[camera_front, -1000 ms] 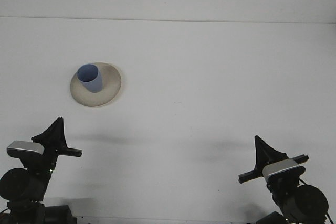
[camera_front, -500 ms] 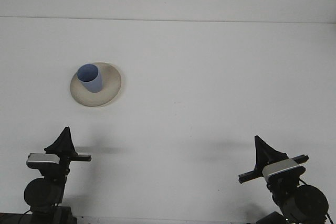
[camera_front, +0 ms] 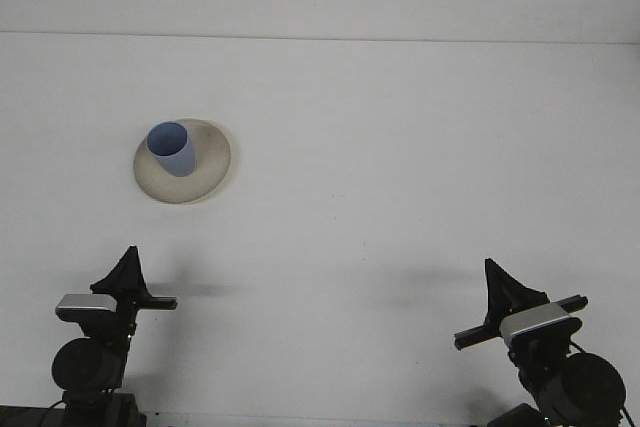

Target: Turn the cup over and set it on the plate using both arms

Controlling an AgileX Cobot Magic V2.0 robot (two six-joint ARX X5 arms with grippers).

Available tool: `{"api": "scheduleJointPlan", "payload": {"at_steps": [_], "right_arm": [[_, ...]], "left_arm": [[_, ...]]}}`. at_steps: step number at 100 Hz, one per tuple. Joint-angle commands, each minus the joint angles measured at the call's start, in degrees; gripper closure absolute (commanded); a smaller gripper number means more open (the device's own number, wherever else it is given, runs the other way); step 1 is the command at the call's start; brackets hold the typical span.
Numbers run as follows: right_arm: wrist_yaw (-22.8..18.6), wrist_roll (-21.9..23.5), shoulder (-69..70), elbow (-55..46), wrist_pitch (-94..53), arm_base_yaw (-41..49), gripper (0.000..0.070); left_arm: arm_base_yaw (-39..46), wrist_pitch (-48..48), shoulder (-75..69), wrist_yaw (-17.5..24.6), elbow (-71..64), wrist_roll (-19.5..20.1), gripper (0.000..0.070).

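1. While both arms sit low at the near edge of the table (camera_front: 400, 147), the blue cup (camera_front: 171, 148) stands on the cream plate (camera_front: 205, 172), mouth up, toward the plate's left-rear side. As I judge it, the flip and the placing are done and this is the closing step, with the arms pulled clear.

2. On the left, the left gripper (camera_front: 128, 265) points away from me toward the back of the table, near the front edge and well short of the plate. From where I stand its black fingers read as one dark wedge, so I cannot tell whether they are spread or closed. It carries nothing.

3. Far to the right, the right gripper (camera_front: 497, 287) is also near the front edge, tilted a little leftward, well apart from the cup. Its fingers too are a single dark shape; I cannot tell their spread. It holds nothing.

4. Next calls for little, I think: just parking both arms without nudging the plate.
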Motion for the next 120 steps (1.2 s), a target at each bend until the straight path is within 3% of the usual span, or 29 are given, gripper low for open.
{"api": "scheduleJointPlan", "payload": {"at_steps": [1, 52, 68, 77, 95, 120], "right_arm": [[0.00, 0.81, 0.00, 0.46, 0.61, 0.15, 0.0700], [0.09, 0.63, 0.00, 0.46, 0.57, 0.15, 0.0700], [0.44, -3.98, -0.35, -0.20, 2.62, -3.78, 0.0700], [-0.98, -6.75, -1.14, -3.45, 8.07, -9.75, 0.0700], [-8.76, -10.64, -5.75, -14.99, 16.92, -18.18, 0.0699], [-8.70, -13.00, -12.33, -27.69, 20.83, -19.85, 0.0699]], "left_arm": [[-0.13, 0.74, -0.09, -0.09, -1.07, -0.28, 0.0687], [-0.13, 0.77, -0.09, -0.09, -1.07, -0.28, 0.0687], [-0.13, 0.77, -0.09, -0.07, -1.07, -0.28, 0.0687], [-0.13, 0.79, -0.09, -0.09, -1.07, -0.28, 0.0687], [-0.13, 0.77, -0.09, -0.09, -1.07, -0.28, 0.0687], [-0.13, 0.74, -0.09, -0.09, -1.07, -0.28, 0.0687]]}}
